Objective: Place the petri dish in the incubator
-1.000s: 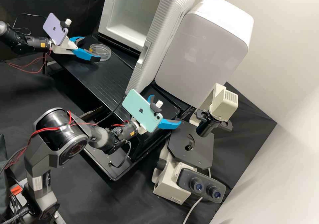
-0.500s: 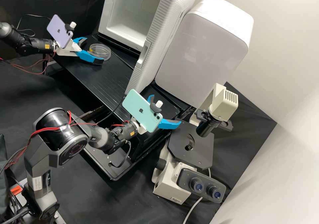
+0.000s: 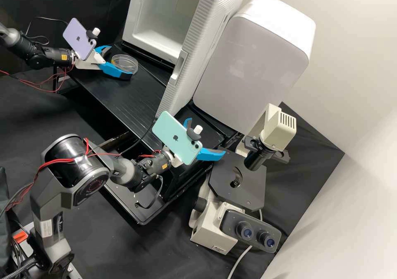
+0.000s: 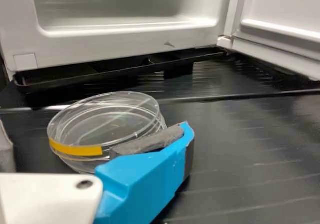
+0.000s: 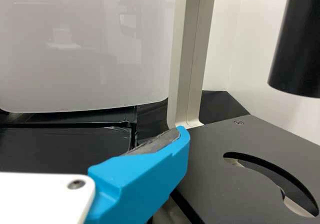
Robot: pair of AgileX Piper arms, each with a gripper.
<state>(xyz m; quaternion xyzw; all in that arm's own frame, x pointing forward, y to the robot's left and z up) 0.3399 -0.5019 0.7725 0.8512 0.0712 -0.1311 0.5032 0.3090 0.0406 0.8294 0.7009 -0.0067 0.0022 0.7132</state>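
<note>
Starting at the far left, your left gripper (image 3: 117, 62) is down at the black bench (image 3: 124, 99) with its two blue fingers spread wide, one on each side of the dish (image 3: 126, 62). The left wrist view shows the dish (image 4: 107, 124) sitting flat on the bench, lid on, with a yellow strip on its side wall. The grey pad (image 4: 147, 143) of the nearer finger (image 4: 150, 179) is right against the rim. You cannot tell from here whether it is truly touching or only just beside it. Nothing is clamped yet, and the dish rests on the bench under its own weight.

A little to the right and behind the dish stands the incubator (image 3: 165, 18). Its door (image 3: 198, 43) is swung open and its white chamber faces the dish, close by. The chamber floor (image 4: 125, 27) sits one step higher than the bench surface.

Further right, your right gripper (image 3: 205, 142) hangs with its fingers apart and nothing between them, beside the stage of the microscope (image 3: 237, 183) and well away from the dish.

So you are early in the job. The door is open and the approach looks finished, but the grasp, the lift, the carry into the chamber and the release are all left to do. Closing the fingers on the dish wall looks like the next step. Expect smooth, light plastic that could slide or tip if you squeeze it off centre.
</note>
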